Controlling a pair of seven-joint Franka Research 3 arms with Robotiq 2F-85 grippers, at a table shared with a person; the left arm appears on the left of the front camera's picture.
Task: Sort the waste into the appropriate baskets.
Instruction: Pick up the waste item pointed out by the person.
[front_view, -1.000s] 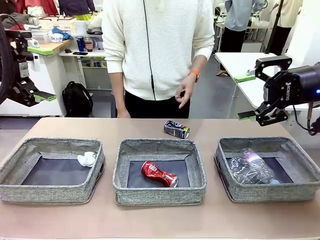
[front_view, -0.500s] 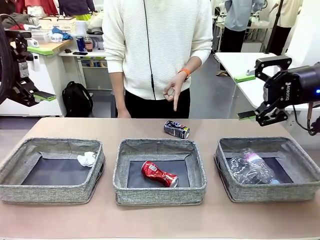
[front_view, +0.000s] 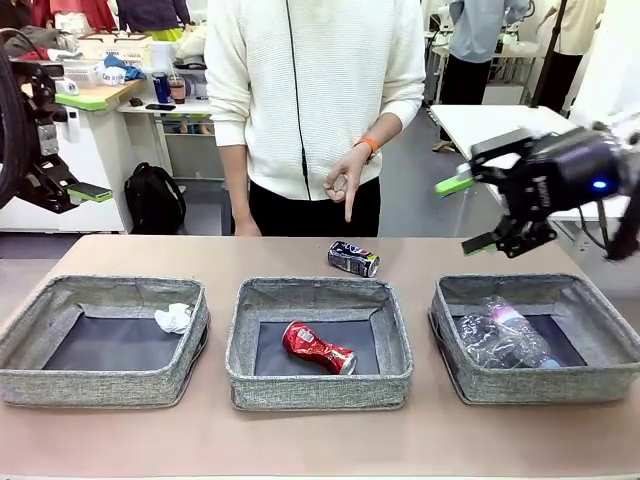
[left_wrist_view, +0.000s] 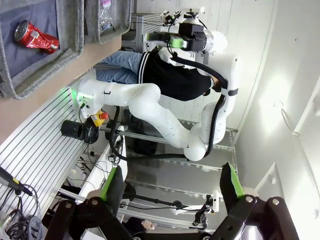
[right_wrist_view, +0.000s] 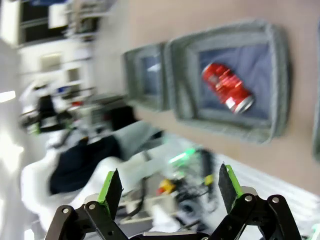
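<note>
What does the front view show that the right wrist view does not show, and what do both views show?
Only in the front view: the dark can lying on the table behind the baskets, the person's hand pointing down at it, the tissue wad in the left basket, and the plastic bottle in the right basket.

Only in the right wrist view: the right pincer from behind, open and empty.

Both: the red can in the middle basket.

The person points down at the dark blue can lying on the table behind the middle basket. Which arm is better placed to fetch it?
Probably the right: its open pincer hangs above the table's far right, nearer the dark blue can than the open left pincer, off the table's left edge.
</note>
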